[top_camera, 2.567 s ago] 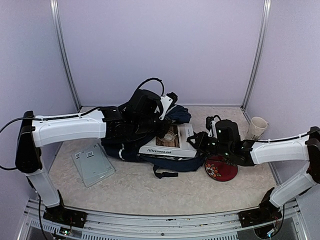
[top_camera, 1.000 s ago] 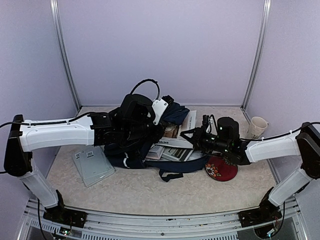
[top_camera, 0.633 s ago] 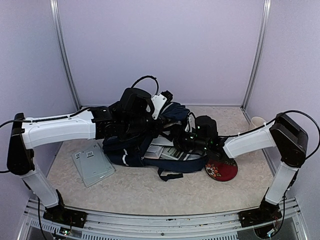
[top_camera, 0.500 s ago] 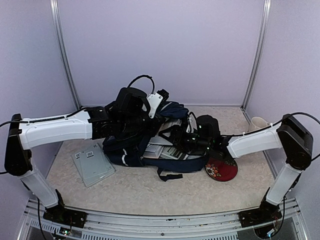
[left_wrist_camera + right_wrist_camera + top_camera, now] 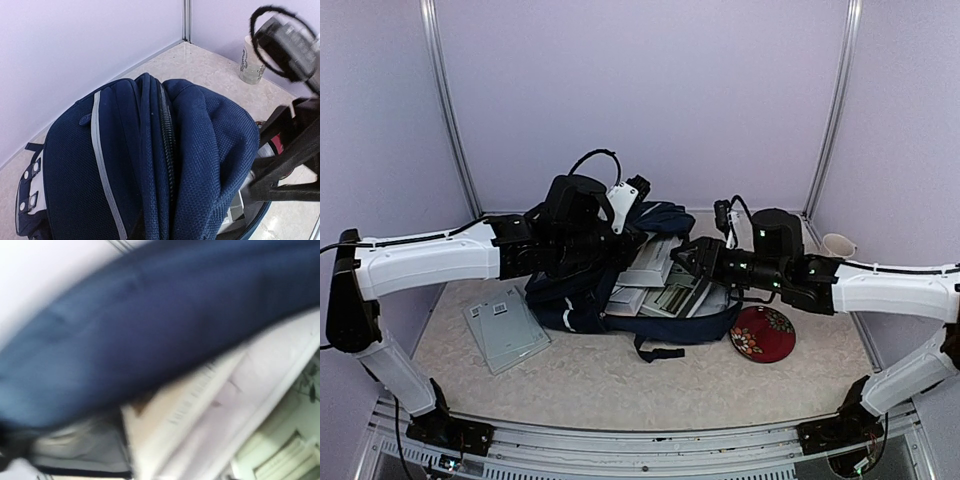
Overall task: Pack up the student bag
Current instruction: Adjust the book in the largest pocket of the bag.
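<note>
— Where is the bag (image 5: 575, 305)?

— Mid-table, on its side, mouth facing my right arm. My left claw (image 5: 620, 232) is pinched together on the bag's upper edge and holds the mouth up.

— What has changed?

— A moment ago my right claw (image 5: 686, 258) was pushed in at the mouth. Now it has drawn back to the right, fingers apart, tips just at the books (image 5: 660, 285). The books, which earlier were already in the bag, now sit fanned in the opening.

— Do the wrist views add anything?

— The left one shows the closed zip running over the bag's (image 5: 150, 160) rounded top, and my right claw (image 5: 270, 172) spread open beside it. The top view hides the zip. The right one is blurred: navy fabric (image 5: 150, 315) above pale book edges (image 5: 200, 405). Only from the top do I see the whole red plate (image 5: 762, 333) beside the bag. The mug (image 5: 837, 245) is in the far right corner.
</note>
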You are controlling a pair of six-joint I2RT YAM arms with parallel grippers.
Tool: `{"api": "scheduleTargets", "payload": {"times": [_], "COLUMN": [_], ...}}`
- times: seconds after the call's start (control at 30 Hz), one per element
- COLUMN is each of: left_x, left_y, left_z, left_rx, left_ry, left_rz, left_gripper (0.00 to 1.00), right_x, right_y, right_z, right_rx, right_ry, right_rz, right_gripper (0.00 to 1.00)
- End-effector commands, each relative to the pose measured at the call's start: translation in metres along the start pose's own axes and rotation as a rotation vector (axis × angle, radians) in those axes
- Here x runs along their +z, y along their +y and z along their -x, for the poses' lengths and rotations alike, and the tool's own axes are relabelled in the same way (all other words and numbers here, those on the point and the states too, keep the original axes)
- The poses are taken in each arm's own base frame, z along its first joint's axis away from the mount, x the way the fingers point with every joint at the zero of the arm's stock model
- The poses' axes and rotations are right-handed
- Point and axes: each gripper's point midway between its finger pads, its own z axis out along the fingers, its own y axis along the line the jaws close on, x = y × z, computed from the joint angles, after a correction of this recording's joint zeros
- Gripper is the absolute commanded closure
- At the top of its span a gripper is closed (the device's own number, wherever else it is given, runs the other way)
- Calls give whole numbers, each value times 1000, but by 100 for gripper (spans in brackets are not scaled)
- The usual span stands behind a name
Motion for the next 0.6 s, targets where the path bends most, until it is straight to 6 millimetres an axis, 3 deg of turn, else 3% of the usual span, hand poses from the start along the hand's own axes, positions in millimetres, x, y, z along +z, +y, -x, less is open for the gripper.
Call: {"api": "scheduleTargets", "payload": {"times": [0.0, 0.07, 0.2, 0.3, 0.4, 0.5, 0.53, 0.57], "left_x": [-18, -18, -16, -15, -18, -19, -21, -24], "left_y": [7, 8, 6, 7, 7, 7, 6, 7], "left_z": [34, 34, 30, 25, 22, 16, 14, 11], "left_rx": [-54, -59, -70, -73, -77, -105, -116, -130], "left_ry": [-116, -116, -102, -88, -78, -44, -29, -11], "left_rz": [0, 5, -4, -4, -7, -11, -13, -11], "left_gripper": [100, 100, 100, 100, 96, 24, 9, 2], "right_x": [40, 68, 109, 112, 96, 72, 64, 55], "right_y": [-10, -2, 8, 7, 3, -1, -3, -2], "right_z": [-17, -20, -27, -28, -24, -21, -21, -19], "right_rx": [-40, -54, -49, -40, -56, -91, -104, -115], "right_ry": [68, 108, 165, 167, 143, 134, 136, 133], "right_rz": [5, 56, 125, 127, 92, 45, 26, 13], "right_gripper": [53, 62, 65, 64, 56, 44, 40, 37]}}
